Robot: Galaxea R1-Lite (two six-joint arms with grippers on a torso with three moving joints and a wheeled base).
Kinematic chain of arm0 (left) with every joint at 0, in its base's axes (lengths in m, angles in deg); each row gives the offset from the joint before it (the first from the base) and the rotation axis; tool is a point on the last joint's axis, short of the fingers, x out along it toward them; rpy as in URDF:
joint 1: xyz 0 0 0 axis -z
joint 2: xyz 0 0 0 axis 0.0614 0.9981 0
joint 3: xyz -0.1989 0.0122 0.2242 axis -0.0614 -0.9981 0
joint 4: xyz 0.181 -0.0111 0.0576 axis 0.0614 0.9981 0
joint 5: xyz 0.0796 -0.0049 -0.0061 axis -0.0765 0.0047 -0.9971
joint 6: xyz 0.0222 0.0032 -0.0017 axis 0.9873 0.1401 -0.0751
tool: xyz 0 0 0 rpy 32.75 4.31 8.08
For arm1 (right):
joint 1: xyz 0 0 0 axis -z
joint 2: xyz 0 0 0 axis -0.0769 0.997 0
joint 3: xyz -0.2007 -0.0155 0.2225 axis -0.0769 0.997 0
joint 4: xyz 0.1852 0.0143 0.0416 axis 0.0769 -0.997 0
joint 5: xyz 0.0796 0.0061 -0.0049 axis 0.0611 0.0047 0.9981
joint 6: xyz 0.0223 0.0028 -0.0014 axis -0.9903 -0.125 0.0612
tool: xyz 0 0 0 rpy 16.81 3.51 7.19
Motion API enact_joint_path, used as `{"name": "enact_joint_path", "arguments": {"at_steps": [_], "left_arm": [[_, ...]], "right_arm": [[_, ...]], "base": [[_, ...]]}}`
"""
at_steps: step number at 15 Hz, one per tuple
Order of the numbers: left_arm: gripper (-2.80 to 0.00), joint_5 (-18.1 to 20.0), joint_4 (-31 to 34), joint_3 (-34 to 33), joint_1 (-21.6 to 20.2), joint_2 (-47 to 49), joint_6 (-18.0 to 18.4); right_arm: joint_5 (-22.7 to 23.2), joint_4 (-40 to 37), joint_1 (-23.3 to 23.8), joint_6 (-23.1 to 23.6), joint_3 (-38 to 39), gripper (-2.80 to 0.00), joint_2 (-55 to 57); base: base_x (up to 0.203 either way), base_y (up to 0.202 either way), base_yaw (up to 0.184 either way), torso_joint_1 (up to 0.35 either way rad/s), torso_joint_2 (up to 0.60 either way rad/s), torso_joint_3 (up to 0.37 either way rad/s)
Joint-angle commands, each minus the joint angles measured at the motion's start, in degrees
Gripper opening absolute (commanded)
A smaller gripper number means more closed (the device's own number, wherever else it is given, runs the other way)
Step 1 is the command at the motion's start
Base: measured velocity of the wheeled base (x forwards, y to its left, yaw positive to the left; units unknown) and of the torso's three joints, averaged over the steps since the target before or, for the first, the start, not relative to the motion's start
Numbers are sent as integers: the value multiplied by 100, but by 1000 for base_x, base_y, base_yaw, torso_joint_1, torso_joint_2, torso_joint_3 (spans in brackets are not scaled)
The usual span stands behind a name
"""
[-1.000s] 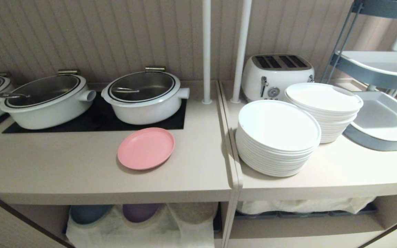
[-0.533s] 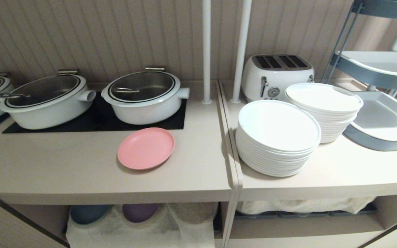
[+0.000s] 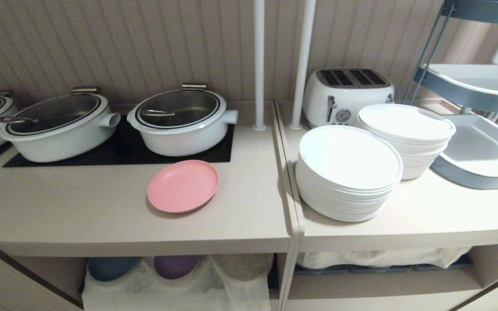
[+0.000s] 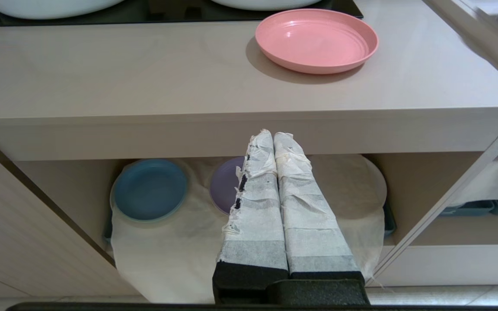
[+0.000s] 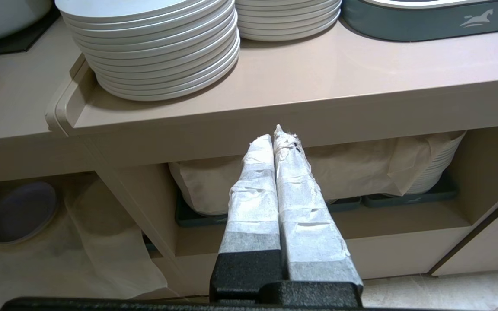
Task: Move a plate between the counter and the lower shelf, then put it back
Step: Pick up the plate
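You find the pink plate [image 3: 183,186] lying flat on the counter [image 3: 102,216], just in front of the black hob panel [image 3: 119,151] and the right-hand white pot [image 3: 182,121], well apart from the two stacks of white plates [image 3: 348,172] on the right. Neither arm appears in the head view. The left gripper [image 4: 273,134] hangs in front of the counter's front edge, below the plate and a little to its left, with its taped jaws pressed together and nothing between them. The right gripper [image 5: 273,134] sits in front of the right-hand cubby, jaws likewise closed and empty. The step in hand appears to be the first pick-up, not yet begun. Use the left arm, which is nearer. Spread the jaws before approaching, since the plate is shallow with a low rim and offers no side to pinch. Bring one finger over the near rim and the other under it, and grip at the edge rather than the centre. Lift straight up to clear the counter edge before lowering. In the lower shelf [image 4: 404,181], aim for the bare white cloth [image 4: 167,255] to the right of the blue plate [image 4: 150,188] and the purple plate [image 4: 225,183], where a free place seems available.
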Motion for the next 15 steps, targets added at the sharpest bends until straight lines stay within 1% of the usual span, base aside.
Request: {"name": "enact_joint_path", "arguments": {"at_steps": [1,14,15], "left_arm": [[-280,0,-1,0,0,-2,-5],[-280,0,-1,0,8,-2,-13],[-280,0,-1,0,0,-2,-13]], "right_arm": [[-3,2,-1,-2,0,-280,0],[-3,2,-1,-2,0,-280,0],[-3,2,-1,-2,0,-280,0]], "base": [[0,0,0,0,0,0],[0,0,0,2,0,0],[-2,96,-3,7,2,3]]}}
